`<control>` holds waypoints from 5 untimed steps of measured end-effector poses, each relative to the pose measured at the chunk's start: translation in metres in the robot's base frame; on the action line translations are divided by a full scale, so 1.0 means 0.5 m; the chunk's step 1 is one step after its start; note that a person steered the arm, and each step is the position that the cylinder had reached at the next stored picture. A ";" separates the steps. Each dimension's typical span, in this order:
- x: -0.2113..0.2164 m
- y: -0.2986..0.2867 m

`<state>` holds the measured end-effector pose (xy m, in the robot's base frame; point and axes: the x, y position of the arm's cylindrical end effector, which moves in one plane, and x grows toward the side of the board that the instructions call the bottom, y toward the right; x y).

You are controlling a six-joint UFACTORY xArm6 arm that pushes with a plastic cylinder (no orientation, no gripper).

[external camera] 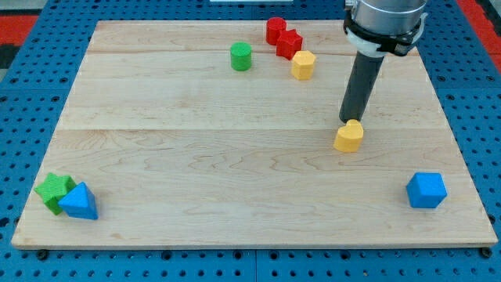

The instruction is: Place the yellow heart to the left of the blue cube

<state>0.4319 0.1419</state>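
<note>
The yellow heart (349,137) lies right of the board's middle. My tip (349,121) sits at the heart's top edge, touching or nearly touching it. The blue cube (427,190) stands near the board's bottom right corner, well below and to the right of the heart and my tip.
A yellow hexagonal block (304,65), two red blocks (275,30) (289,44) and a green cylinder (241,56) stand near the view's top. A green star (53,190) and a blue triangular block (80,202) sit at the bottom left corner. The wooden board (196,149) ends close to the blue cube.
</note>
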 end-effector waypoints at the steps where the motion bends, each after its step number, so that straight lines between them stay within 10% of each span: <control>1: 0.023 0.046; 5: 0.003 -0.091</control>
<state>0.4334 0.0963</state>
